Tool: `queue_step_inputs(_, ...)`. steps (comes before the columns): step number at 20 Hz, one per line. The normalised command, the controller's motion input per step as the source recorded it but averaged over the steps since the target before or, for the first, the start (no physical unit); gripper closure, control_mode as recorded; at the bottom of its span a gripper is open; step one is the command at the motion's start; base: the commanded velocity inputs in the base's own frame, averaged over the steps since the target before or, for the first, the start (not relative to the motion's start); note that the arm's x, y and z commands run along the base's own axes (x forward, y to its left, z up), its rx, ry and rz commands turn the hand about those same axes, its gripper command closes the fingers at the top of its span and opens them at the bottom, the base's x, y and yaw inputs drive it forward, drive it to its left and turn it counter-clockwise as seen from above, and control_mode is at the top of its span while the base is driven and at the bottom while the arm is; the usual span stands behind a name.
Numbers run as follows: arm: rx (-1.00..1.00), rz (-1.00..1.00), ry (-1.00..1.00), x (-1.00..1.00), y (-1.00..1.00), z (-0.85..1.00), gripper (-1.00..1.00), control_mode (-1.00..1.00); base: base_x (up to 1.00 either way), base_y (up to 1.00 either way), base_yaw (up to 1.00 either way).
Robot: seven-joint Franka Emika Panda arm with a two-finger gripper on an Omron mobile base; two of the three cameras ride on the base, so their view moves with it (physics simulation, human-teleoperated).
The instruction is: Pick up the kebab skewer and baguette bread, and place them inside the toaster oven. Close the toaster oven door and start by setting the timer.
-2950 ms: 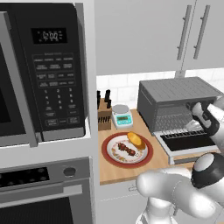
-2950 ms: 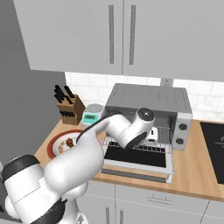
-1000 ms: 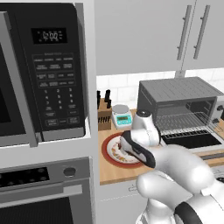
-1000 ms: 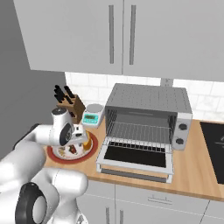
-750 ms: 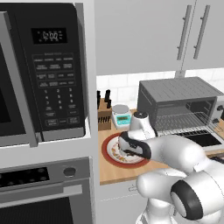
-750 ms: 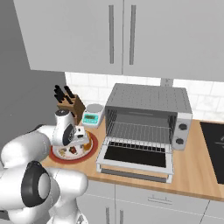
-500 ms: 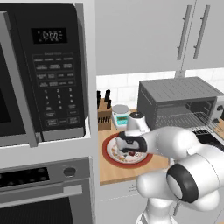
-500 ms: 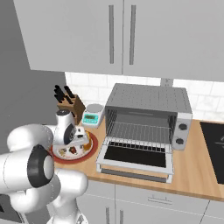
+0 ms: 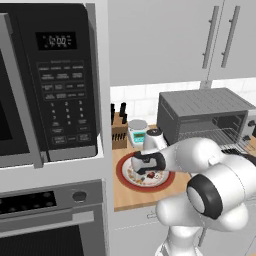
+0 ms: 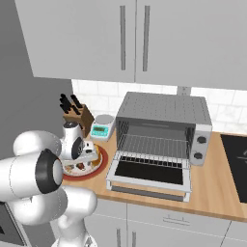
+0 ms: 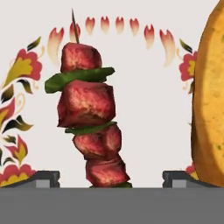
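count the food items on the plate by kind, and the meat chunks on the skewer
kebab skewer: 1
baguette bread: 1
total food items on the plate: 2
meat chunks on the skewer: 4

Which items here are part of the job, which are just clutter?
Job: kebab skewer, baguette bread, plate under both, toaster oven, its open door.
Clutter: knife block, kitchen scale, microwave, wall oven.
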Motion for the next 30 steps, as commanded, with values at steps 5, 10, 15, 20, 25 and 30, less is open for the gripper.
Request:
queue_step_inputs(5, 0.0, 0.0, 0.0, -0.09, -0.02, -0.09, 1.0, -1.0, 0.0, 0.0, 0.0)
queue_step_inputs(10, 0.0, 0.02, 0.0, -0.15, -0.19, 0.3, 1.0, -1.0, 0.0, 0.0, 0.0)
queue_step_inputs(15, 0.04, 0.05, -0.09, -0.76, -0.65, 1.0, 1.0, -1.0, 0.0, 0.0, 0.0)
queue_step_inputs(20, 0.08, 0.0, -0.13, -0.74, -0.99, 0.88, 1.0, -1.0, 0.0, 0.0, 0.0)
queue_step_inputs(25, 0.04, -0.02, -0.09, -0.07, -1.0, 0.63, 1.0, -1.0, 0.0, 0.0, 0.0)
queue_step_inputs(30, 0.07, -0.06, -0.04, 0.18, -0.89, 0.62, 1.0, -1.0, 0.0, 0.0, 0.0)
